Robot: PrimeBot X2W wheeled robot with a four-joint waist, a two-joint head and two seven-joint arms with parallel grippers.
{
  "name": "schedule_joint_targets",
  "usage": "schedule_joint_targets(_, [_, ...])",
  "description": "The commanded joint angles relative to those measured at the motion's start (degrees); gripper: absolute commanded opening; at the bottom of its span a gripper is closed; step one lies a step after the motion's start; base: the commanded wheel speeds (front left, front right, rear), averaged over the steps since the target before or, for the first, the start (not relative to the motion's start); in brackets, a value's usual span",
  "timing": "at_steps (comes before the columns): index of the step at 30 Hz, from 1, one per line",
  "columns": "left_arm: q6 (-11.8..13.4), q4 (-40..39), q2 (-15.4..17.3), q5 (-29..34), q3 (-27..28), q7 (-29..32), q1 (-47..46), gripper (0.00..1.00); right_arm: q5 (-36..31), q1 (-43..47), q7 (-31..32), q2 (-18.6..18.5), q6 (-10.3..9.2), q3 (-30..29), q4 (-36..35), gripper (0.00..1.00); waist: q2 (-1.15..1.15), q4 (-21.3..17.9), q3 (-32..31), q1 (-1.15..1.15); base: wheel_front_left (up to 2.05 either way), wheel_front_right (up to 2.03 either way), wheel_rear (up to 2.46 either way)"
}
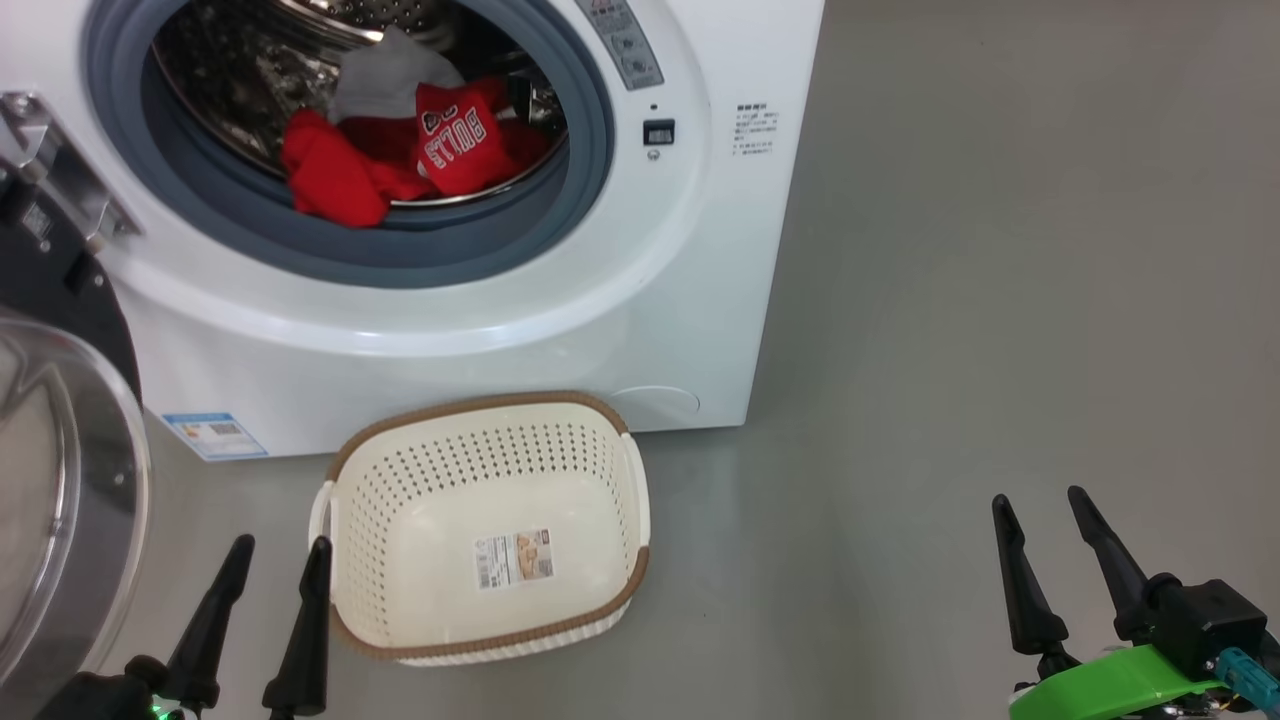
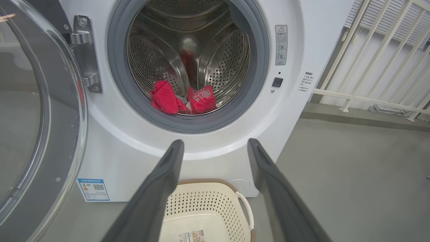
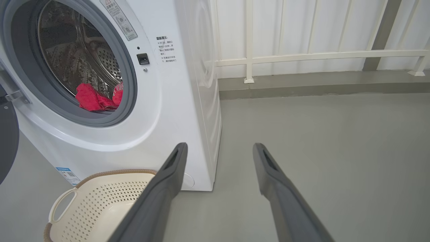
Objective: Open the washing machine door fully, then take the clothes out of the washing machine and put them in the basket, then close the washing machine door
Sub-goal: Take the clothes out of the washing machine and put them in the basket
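With the door (image 1: 60, 450) swung wide, we hold left claw (image 1: 282, 545) and right claw (image 1: 1040, 498) spread and empty, the clothes (image 1: 400, 150) at the mouth of the washing machine (image 1: 700, 250), the basket (image 1: 480, 405) on the floor below to catch them.

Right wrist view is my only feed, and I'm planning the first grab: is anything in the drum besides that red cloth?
Observer: Yes, a grey-white piece lies behind the red garments inside the large white front-loading washing machine.
Operator: Anything in the basket?
Observer: The cream perforated plastic basket holds just a sticker on its bottom.
Operator: And the left tool?
Observer: The left tool is open, at the basket's left side.
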Motion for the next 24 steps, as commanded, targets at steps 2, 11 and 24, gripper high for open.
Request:
schedule_joint_targets(2, [0.1, -1.2, 1.4, -0.5, 2.0, -0.3, -2.4, 1.0, 0.6, -1.9, -0.5, -0.6, 0.42, 1.7, -1.3, 1.0, 0.0, 0.0, 0.0, 0.0, 1.34, -1.34, 0.01])
schedule_joint_targets(11, [0.1, 0.0, 1.3, -0.9, 1.5, -0.3, -2.6, 1.0, 0.9, -1.8, -0.5, -0.6, 0.42, 2.0, -1.3, 1.0, 0.0, 0.1, 0.0, 0.0, 1.09, -1.09, 0.0])
schedule_joint_targets(24, [0.1, 0.7, 1.6, -1.2, 1.1, -0.3, -3.5, 1.0, 0.9, -2.2, -0.5, -0.6, 0.42, 2.2, -1.1, 1.0, 0.0, 0.5, 0.9, 0.0, 0.15, -0.15, 0.0])
